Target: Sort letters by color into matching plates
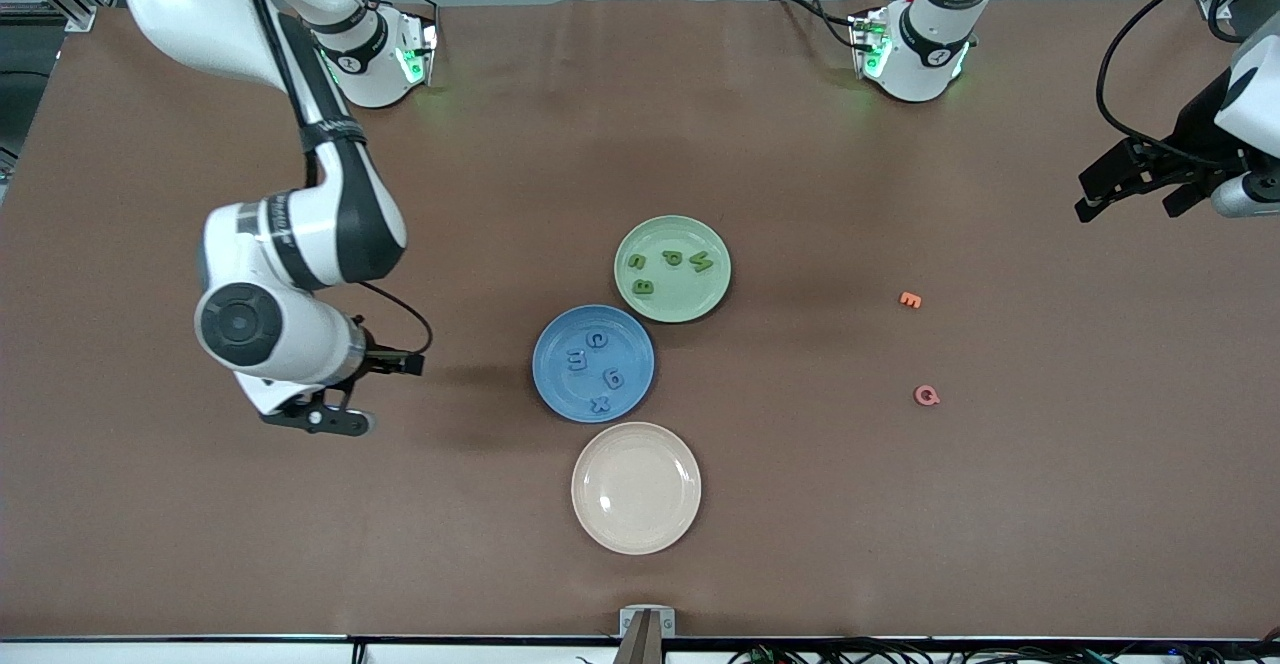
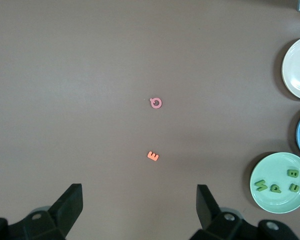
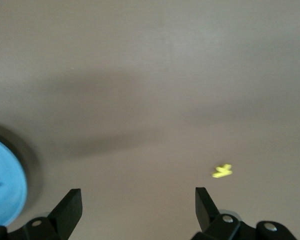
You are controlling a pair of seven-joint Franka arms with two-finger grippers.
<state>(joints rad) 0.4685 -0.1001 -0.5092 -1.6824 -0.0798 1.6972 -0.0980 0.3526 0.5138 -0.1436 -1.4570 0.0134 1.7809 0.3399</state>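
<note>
Three plates [image 1: 673, 269], four green letters [image 1: 674, 258], four blue letters [image 1: 597, 339].

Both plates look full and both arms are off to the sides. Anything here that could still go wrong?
Two modest risks. The blue plate and green plate sit rim to rim, with the cream plate close by, so a low sweep could nudge one and spill letters. The right tool, open, hangs well above the table beside the blue plate. The stray orange letter and pink letter could be mistaken for unsorted pieces by the open left tool.
</note>
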